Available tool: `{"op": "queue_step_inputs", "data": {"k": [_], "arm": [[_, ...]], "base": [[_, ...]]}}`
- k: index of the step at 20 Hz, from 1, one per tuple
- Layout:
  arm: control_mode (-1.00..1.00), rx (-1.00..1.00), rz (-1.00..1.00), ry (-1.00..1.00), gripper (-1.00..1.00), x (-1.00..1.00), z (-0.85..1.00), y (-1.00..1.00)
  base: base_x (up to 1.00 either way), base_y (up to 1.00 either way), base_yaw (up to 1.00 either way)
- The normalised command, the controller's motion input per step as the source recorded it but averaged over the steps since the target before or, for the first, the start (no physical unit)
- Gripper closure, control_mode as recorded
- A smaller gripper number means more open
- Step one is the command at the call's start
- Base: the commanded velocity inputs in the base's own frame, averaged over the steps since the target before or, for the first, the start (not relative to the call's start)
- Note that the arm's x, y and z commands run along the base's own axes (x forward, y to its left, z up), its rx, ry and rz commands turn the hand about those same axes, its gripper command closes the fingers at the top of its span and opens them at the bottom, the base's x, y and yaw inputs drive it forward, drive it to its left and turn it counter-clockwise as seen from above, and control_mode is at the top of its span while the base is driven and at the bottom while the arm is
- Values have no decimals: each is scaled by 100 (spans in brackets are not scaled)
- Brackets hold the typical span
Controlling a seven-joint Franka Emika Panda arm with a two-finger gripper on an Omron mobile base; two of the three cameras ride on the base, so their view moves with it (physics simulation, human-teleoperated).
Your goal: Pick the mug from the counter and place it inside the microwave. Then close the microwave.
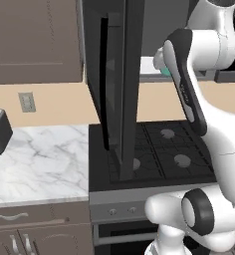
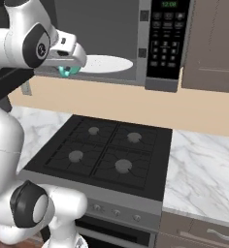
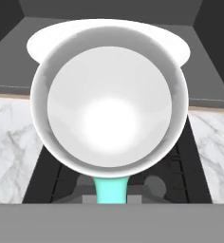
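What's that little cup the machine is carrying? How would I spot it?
Find the big dark microwave above the black stovetop, its door swung open. At its mouth, by the white turntable plate, the gripper holds the mug: white with a teal handle, the one bright colour there.

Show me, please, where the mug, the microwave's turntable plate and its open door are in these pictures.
mug [image 3: 109,111]: hand view, on its white inside bottom.
turntable plate [image 2: 111,63]: right base view, on its bare white top.
microwave door [image 1: 123,74]: left base view, on the swung-out door's dark edge.
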Motion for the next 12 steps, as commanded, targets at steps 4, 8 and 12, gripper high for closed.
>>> {"op": "queue_step_inputs", "data": {"k": [4, 8, 12], "arm": [[-100, 0, 0, 1, 100, 35, 0, 0], [-100, 0, 0, 1, 100, 44, 0, 0], [-100, 0, 0, 7, 100, 46, 0, 0]], "base": [[0, 0, 0], [0, 0, 0], [0, 0, 0]]}}
